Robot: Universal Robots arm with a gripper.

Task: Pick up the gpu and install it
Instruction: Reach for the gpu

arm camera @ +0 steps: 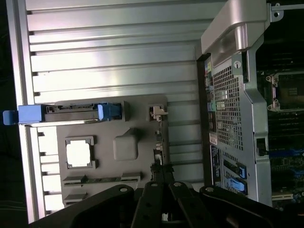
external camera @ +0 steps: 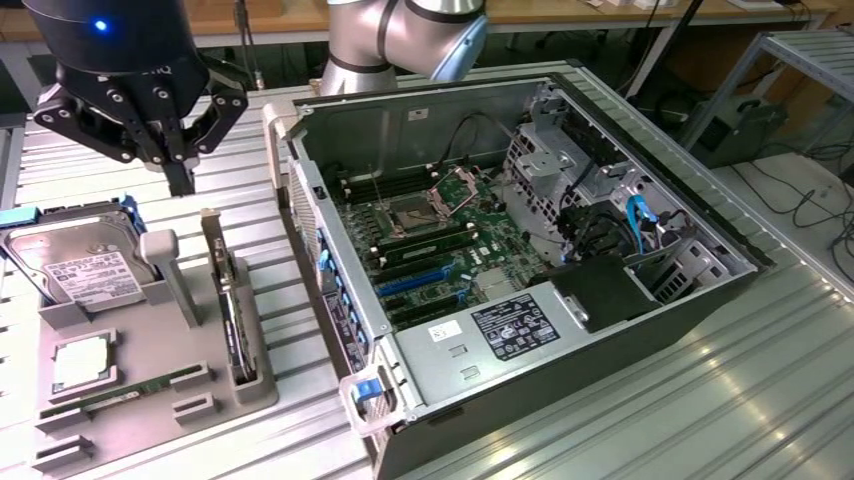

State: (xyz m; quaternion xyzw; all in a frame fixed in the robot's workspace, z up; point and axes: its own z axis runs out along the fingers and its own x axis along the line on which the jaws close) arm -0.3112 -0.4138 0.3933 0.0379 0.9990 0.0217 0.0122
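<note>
The gpu (external camera: 230,300) stands on its edge in a slot of the grey holder tray (external camera: 147,400), at the exterior view's left. It is a thin dark card with a silver bracket at its far end. My gripper (external camera: 180,180) hangs high above the card, shut and holding nothing. In the wrist view the gpu (arm camera: 158,153) appears edge-on directly past my closed gripper (arm camera: 162,176). The open computer case (external camera: 534,250) lies to the exterior view's right, with its motherboard (external camera: 427,240) and blue slots exposed.
The tray also holds a silver hard drive (external camera: 83,270) with blue rails, a processor chip (external camera: 80,365) and a RAM stick (external camera: 114,397). Everything rests on a ribbed metal table (external camera: 641,420). The case's wall (arm camera: 232,95) stands close beside the tray.
</note>
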